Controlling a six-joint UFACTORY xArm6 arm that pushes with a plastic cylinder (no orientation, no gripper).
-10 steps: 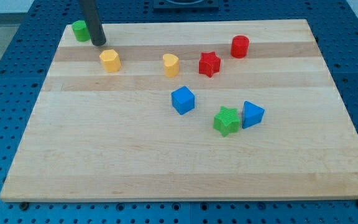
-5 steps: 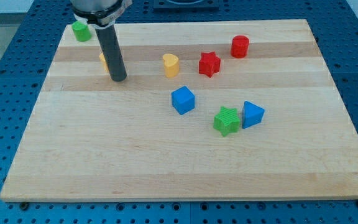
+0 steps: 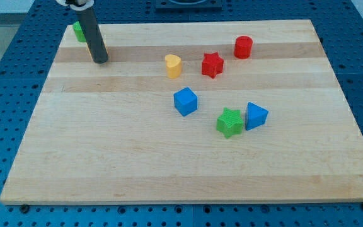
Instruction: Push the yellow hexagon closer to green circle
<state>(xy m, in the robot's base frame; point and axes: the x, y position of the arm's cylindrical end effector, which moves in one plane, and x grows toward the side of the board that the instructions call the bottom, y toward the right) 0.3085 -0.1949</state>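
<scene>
my tip [image 3: 100,60] down on wooden board [image 3: 169,157]; green circle block [image 3: 77,29] just beyond it up-left, yellow hexagon block hidden behind rod; no gripper, holds nothing

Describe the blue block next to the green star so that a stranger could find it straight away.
Start at the wooden board and look right of its centre for the green star. The blue block touching its right side is the one: pointed like a wedge, unlike the blue cube farther left.

my tip [image 3: 100,60] dark grey | green circle [image 3: 77,29] | yellow heart-ish block [image 3: 173,65] | red star [image 3: 212,64] | red cylinder [image 3: 243,46] | blue cube [image 3: 185,101] | green star [image 3: 230,122] | blue wedge [image 3: 256,115] | board [image 3: 169,164] pale striped wood
</scene>
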